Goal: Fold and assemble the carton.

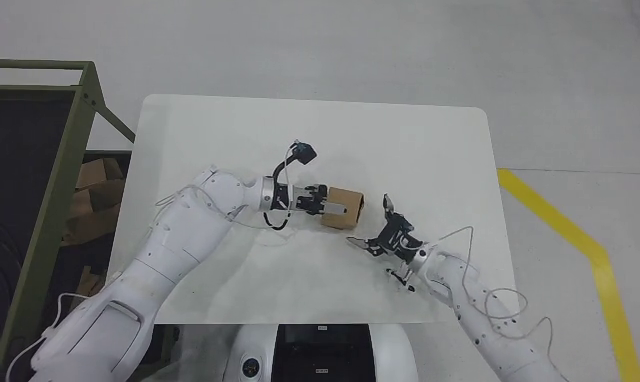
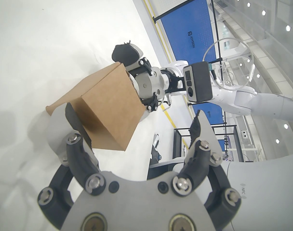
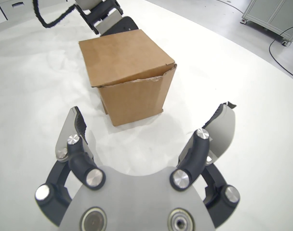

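A: Surface?
B: White worktop [image 1: 300, 132], grey floor around it, yellow floor line [image 1: 560, 227] on the right.
A: Carton?
B: Carton [image 1: 343, 207] is mid-worktop, well apart from every edge.
A: Hands?
B: Left hand [image 1: 320, 201] is spread with one finger against the carton. Right hand [image 1: 371, 223] is spread, just beside it.

White arms [image 1: 190, 232]; left gripper [image 2: 133, 121], right gripper [image 3: 150, 114]: grey plates [image 3: 141, 193], black links [image 3: 77, 161], silver screws [image 3: 95, 177].
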